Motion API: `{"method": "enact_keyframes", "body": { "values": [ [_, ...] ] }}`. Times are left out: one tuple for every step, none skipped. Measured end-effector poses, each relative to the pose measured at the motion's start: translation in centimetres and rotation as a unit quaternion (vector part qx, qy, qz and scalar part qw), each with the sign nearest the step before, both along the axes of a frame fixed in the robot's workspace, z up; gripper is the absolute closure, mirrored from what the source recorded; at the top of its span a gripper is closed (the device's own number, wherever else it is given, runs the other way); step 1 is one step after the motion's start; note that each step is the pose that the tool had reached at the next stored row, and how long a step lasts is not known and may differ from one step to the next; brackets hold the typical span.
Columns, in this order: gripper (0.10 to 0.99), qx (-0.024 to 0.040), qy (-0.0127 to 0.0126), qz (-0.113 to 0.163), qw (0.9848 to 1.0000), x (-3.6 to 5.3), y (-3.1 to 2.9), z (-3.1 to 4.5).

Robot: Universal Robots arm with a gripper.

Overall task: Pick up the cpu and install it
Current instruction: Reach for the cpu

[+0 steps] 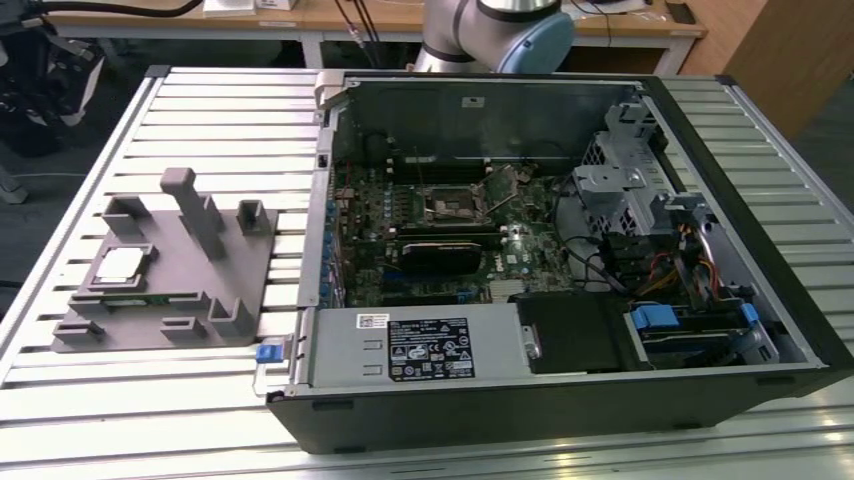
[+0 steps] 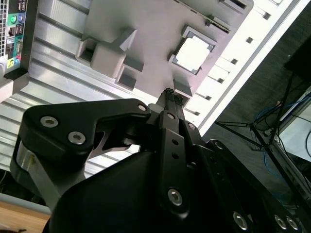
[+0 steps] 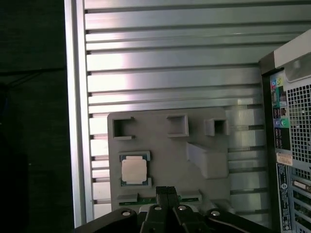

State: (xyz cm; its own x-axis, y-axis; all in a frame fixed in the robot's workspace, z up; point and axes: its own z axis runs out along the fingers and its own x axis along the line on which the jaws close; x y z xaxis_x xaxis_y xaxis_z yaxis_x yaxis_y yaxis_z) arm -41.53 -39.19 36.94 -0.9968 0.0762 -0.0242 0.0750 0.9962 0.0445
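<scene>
Slatted aluminium table [image 1: 200, 130] leaves bare rails all round the grey tray [image 1: 174, 265], which sits near the table's edge at the exterior view's left, with dark floor [image 3: 34, 121] just past that edge. On the tray's other side stands the open computer case [image 1: 534, 400], its wall close to the tray, its motherboard socket [image 1: 447, 205] deep inside among cables and drive cages. The cpu [image 1: 120, 265] lies flat in its shallow tray pocket, silver top up, near the tray's outer edge. A tall post [image 1: 187, 205] and several low blocks rise from the tray beside it. In both wrist views the gripper [image 3: 167, 190] hangs above the tray, clear of the cpu [image 3: 133, 171], its fingers pressed together and holding nothing.
</scene>
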Motion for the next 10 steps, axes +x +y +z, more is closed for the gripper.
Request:
{"method": "enact_keyframes", "body": {
  "values": [
    [0.98, 0.0, 0.0, 0.0, 1.0, -0.26, 0.0, -0.01],
    [0.98, 0.0, 0.0, 0.0, 1.0, -0.52, 0.0, -0.02],
    [0.98, 0.0, 0.0, 0.0, 1.0, -0.76, 0.0, -0.04],
    [0.98, 0.0, 0.0, 0.0, 1.0, -1.01, 0.0, -0.05],
    [0.98, 0.0, 0.0, 0.0, 1.0, -1.25, 0.0, -0.07],
    [0.98, 0.0, 0.0, 0.0, 1.0, -1.47, 0.0, -0.08],
    [0.98, 0.0, 0.0001, 0.0, 1.0, -1.63, 0.0, -0.09],
    [0.98, 0.0, 0.0, 0.0, 1.0, -1.79, 0.0, -0.1],
    [0.98, 0.0, 0.0, 0.0, 1.0, -1.96, 0.0, -0.1],
    [0.98, 0.0, 0.0, 0.0, 1.0, -2.1, 0.0, -0.12]
  ]
}}
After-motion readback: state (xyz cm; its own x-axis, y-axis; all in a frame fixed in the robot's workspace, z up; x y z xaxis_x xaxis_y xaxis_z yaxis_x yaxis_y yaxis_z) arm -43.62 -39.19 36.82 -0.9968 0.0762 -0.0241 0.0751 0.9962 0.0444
